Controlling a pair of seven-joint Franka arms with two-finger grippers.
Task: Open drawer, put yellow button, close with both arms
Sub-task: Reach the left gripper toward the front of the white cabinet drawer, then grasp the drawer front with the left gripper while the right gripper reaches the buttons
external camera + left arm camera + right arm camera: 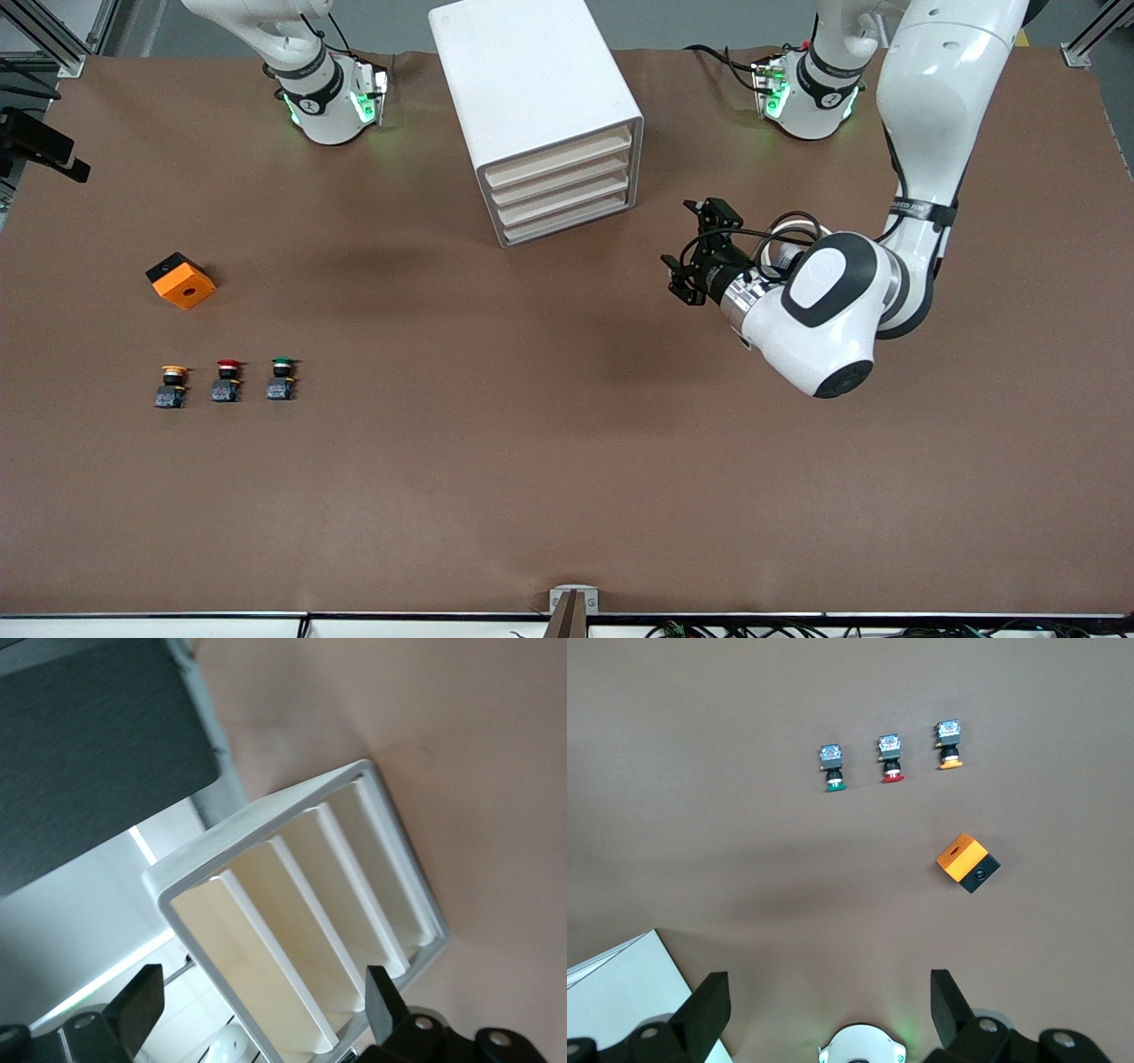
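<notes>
left gripper (689, 252) wide open, empty, facing drawer (558, 157) | right gripper (824, 997) open, empty

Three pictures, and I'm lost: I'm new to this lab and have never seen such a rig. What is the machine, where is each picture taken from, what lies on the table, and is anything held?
The machine is a pair of white robot arms bolted along one edge of a brown table. The wide picture looks down from a high camera facing them. The other two come from cameras on the arms' wrists; the black prongs at their edges are gripper fingers.

The left gripper hangs open beside the white cabinet, facing its four shut drawers, including the top drawer. The right gripper is raised, open, looking down.

Toward the right arm's end lie an orange cube and, nearer the front camera, a row: yellow button, red button, green button. Nothing is held.
</notes>
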